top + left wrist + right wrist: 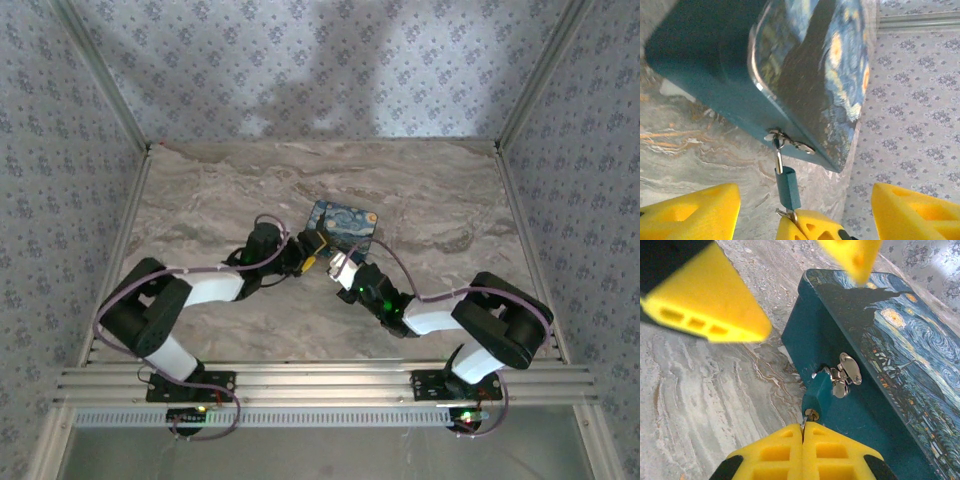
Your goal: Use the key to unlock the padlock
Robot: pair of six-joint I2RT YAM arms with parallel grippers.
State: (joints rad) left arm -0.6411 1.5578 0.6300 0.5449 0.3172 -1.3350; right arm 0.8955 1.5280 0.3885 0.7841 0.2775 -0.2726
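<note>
Two grippers meet at the middle of the table, on the near side of a blue box. The padlock hangs from the hasp on that near wall. Its shackle is threaded through the loop, and its small teal body points toward the arms.

Your right gripper is clenched, pads pressed together on the key. The key meets the bottom of the padlock, but how deep it sits cannot be told. Your left gripper is released. Its yellow fingers stand wide on either side of the padlock and touch nothing.

The main risk, as a judgement, is that nothing steadies the padlock. If you turn the key now, the whole body may swing and twist on the hasp instead of the cylinder turning, and the key may bind or bend. The thin key could also slip or roll between the right pads, since little of it seems held. Drawing the right arm back could pull the key out or tug the box nearer.

If you close the left jaws to brace the padlock, mind the crowding. The right gripper's tips sit between the left fingers, so a quick close could strike them or knock the padlock off the key. Whether the shackle is latched cannot be told.
</note>
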